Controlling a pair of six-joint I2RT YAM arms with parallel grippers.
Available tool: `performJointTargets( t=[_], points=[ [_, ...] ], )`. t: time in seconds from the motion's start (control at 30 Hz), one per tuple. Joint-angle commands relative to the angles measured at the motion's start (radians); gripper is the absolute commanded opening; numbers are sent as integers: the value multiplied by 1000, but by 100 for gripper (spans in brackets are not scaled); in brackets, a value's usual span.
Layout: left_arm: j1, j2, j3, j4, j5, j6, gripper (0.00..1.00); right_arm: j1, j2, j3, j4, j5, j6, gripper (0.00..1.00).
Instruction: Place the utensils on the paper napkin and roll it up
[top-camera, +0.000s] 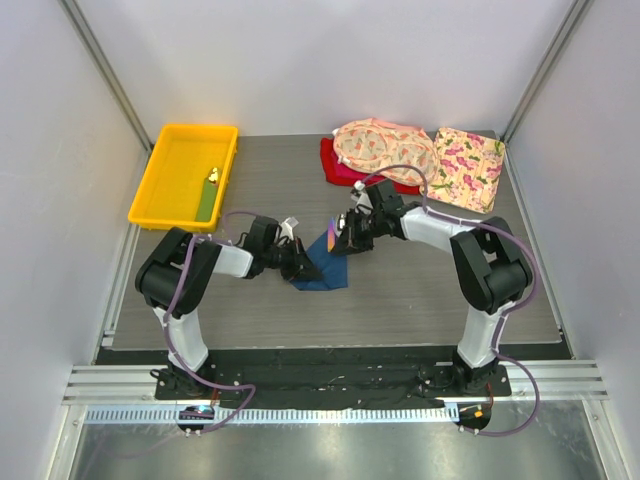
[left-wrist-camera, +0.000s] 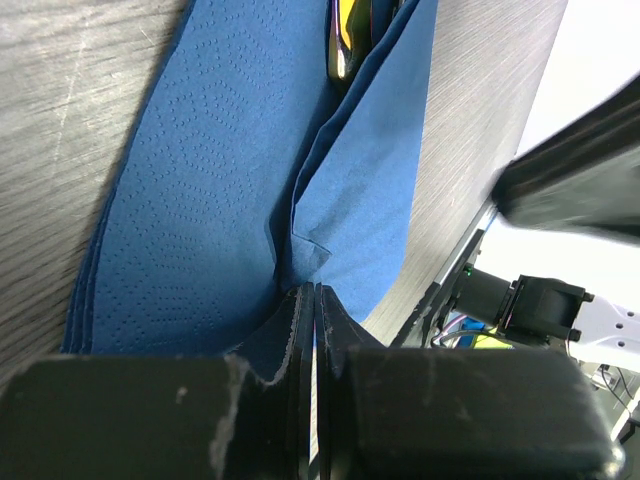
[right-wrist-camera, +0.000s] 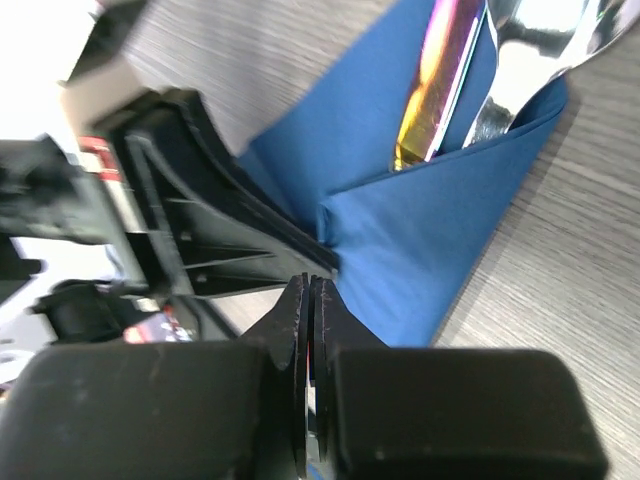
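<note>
The navy paper napkin (top-camera: 322, 270) lies mid-table, one side folded over the utensils (top-camera: 333, 230). In the left wrist view the napkin (left-wrist-camera: 200, 200) has a raised fold, and my left gripper (left-wrist-camera: 313, 292) is shut on that fold's edge; utensil ends (left-wrist-camera: 345, 40) poke out under the flap. In the right wrist view an iridescent handle (right-wrist-camera: 440, 80) and a silver spoon head (right-wrist-camera: 540, 40) lie in the napkin (right-wrist-camera: 440, 230). My right gripper (right-wrist-camera: 310, 283) is shut, its tips just beside the fold corner, next to the left gripper's fingers (right-wrist-camera: 220, 200). From above, the left gripper (top-camera: 298, 265) and right gripper (top-camera: 340, 240) meet over the napkin.
A yellow tray (top-camera: 150, 190) at the back left holds a flat green strip (top-camera: 208, 205) and a tiny yellow object (top-camera: 214, 176). Two pink floral cloths (top-camera: 380, 145) (top-camera: 467, 165) and a red cloth (top-camera: 335, 165) lie at the back right, close behind the right arm.
</note>
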Motion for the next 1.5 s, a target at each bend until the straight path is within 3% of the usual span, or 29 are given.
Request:
performJointTargets(
  t=[0.0, 0.6, 0.9, 1.07, 1.23, 1.47],
  points=[
    [6, 9, 21, -11, -17, 30, 5, 45, 28, 58, -48, 85, -92, 1],
    [8, -14, 18, -1, -8, 35, 6, 115, 163, 106, -49, 229, -123, 1],
    [5, -159, 27, 47, 32, 9, 25, 120, 200, 72, -51, 192, -103, 1],
    [-18, -127, 21, 70, 20, -14, 24, 114, 202, 63, -32, 160, -77, 1],
    [-31, -61, 33, 111, -16, -14, 17, 102, 208, 58, -28, 120, -52, 1],
    [-35, 37, 60, 52, -66, 39, 16, 91, 203, 39, 12, 89, -21, 1]
  ],
)
